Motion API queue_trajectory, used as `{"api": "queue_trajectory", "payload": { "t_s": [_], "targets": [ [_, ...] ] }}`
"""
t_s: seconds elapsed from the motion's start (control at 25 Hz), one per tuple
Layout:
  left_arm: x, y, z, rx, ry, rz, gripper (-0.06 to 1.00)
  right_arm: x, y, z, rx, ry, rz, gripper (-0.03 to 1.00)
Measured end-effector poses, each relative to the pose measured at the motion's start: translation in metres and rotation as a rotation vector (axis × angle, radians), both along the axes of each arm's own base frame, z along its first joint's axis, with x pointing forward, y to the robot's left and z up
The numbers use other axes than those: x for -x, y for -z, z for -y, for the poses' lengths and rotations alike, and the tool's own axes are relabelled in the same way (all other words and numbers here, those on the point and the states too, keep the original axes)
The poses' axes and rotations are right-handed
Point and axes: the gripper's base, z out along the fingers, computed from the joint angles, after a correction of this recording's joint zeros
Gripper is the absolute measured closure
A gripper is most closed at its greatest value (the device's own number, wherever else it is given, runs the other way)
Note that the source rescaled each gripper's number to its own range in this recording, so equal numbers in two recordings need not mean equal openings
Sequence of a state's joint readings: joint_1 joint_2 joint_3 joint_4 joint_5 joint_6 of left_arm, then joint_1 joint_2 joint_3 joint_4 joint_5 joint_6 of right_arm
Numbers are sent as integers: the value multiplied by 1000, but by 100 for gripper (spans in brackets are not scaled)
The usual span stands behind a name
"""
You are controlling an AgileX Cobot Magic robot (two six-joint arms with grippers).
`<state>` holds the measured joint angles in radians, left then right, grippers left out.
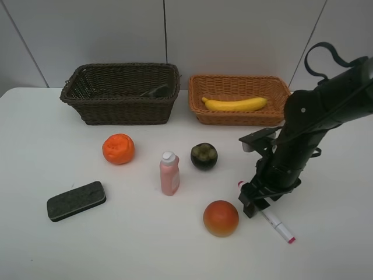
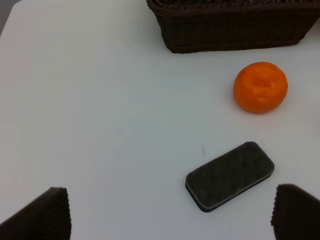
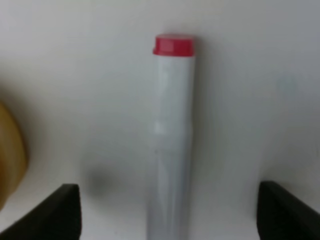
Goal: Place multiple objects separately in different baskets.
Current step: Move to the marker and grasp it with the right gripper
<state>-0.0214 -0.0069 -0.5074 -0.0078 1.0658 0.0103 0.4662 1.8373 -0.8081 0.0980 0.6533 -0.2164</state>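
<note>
Exterior high | white tabletop (image 1: 145, 251), grey panelled wall (image 1: 233, 35) | left tool (image 2: 170, 215) wide | right tool (image 3: 170, 212) wide astride marker (image 3: 172, 125)

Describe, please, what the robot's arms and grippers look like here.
The right arm is black, with chunky rounded segments and a black cable looping above it. The right gripper and left gripper have dark fingers; the left's pads look ribbed.

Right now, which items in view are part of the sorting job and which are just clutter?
Job: dark brown basket, tan basket, banana, orange, mangosteen, red-orange fruit, pink bottle, marker, eraser, dark object inside the brown basket.
Clutter: none visible; otherwise only the white table.
</note>
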Motion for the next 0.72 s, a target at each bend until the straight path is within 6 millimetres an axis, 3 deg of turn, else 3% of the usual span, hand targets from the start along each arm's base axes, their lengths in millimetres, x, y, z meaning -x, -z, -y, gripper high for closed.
{"api": "queue_trajectory", "payload": {
  "t_s": [0.56,0.64,0.72],
  "targets": [
    [0,0,0,0,0,0,-6,-1,0,0,-5,2,8,11],
    [0,0,0,0,0,0,-6,-1,0,0,-5,2,8,17],
    [0,0,0,0,0,0,-6,-1,0,0,-4,2,7,32]
  ]
}}
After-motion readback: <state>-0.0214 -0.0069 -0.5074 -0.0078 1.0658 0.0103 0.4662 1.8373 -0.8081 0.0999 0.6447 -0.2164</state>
